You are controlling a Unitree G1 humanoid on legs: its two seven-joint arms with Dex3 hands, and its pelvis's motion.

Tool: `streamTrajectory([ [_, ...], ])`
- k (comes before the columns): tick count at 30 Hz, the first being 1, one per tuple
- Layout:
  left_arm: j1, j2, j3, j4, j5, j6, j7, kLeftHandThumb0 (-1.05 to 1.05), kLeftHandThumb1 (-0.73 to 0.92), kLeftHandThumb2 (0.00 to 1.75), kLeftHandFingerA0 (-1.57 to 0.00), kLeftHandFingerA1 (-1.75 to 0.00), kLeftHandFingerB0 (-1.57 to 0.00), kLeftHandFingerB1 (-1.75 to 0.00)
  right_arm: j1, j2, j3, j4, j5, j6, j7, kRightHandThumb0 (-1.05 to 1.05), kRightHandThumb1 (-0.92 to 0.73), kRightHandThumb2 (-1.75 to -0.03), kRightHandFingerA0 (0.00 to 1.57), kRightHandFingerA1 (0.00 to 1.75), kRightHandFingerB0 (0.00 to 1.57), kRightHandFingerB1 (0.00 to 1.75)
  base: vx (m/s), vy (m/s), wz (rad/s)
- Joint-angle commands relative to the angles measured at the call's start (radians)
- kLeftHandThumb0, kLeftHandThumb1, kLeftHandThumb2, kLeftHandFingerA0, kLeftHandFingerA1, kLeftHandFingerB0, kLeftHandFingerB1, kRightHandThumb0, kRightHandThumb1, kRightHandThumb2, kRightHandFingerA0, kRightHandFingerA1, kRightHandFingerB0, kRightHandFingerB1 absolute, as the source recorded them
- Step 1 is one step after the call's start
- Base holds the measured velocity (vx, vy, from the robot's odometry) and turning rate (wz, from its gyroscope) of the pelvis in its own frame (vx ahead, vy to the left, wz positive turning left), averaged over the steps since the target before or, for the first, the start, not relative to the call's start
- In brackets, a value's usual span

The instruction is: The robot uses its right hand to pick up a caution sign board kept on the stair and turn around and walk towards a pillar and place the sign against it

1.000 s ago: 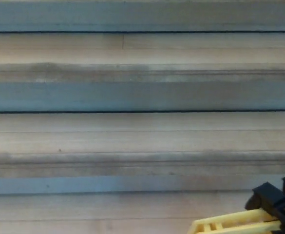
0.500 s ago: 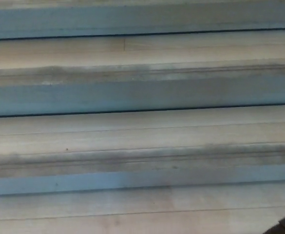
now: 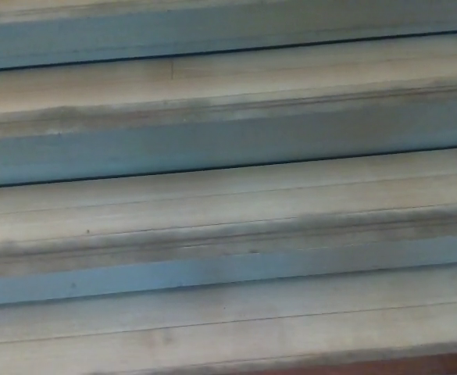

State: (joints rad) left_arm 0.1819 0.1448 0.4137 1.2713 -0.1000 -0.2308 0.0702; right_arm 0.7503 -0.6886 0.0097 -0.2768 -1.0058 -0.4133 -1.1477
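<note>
Only tilted stairs fill the view; neither hand nor sign shows, so any slipping grip would go unseen.

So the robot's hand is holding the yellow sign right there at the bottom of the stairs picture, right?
No. The head view shows only the stairs. No hand and no yellow sign appear anywhere in it, so it cannot show what the hand holds.

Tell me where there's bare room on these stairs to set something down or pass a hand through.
All three stair treads in view are bare: the upper tread between two blue-grey risers, the middle tread below that riser, and the lowest tread at the bottom edge. Nothing crowds any of them. Neither hand nor the sign shows.
</note>
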Motion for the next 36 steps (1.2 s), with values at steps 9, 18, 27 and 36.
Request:
streamTrajectory([
  [9, 0.017, 0.019, 0.006, 0.000, -0.008, -0.152, 0.017, -0.12, 0.60, 0.78, -1.38, -1.17, -1.14, -1.07, 0.046, 0.079, -0.167, -0.084, 0.005, -0.257, -0.207, -0.06, -0.59, -1.08, 0.84, 1.75, 0.65, 1.19, -0.11, 0.058, -0.19],
  [18, 0.012, 0.015, 0.007, 0.005, -0.009, -0.137, 0.031, -0.15, 0.62, 0.73, -1.36, -1.19, -1.09, -1.07, 0.053, 0.153, -0.231, -0.072, 0.017, -0.343, -0.143, -0.09, -0.60, -1.06, 0.86, 1.75, 0.65, 1.22, -0.07, -0.177, -0.53],
  [27, 0.017, 0.018, 0.001, 0.008, 0.000, -0.144, 0.033, -0.13, 0.58, 0.79, -1.36, -1.17, -1.08, -1.05, 0.033, 0.189, -0.258, -0.043, 0.000, -0.401, -0.136, -0.06, -0.59, -1.07, 0.83, 1.75, 0.65, 1.24, -0.05, 0.014, -0.72],
  [36, 0.018, 0.015, -0.001, 0.013, -0.007, -0.149, 0.034, -0.13, 0.60, 0.79, -1.36, -1.20, -1.09, -1.07, 0.010, 0.225, -0.281, -0.032, -0.015, -0.439, -0.119, -0.08, -0.57, -1.06, 1.05, 1.67, 0.74, 1.20, 0.03, 0.124, -0.82],
])
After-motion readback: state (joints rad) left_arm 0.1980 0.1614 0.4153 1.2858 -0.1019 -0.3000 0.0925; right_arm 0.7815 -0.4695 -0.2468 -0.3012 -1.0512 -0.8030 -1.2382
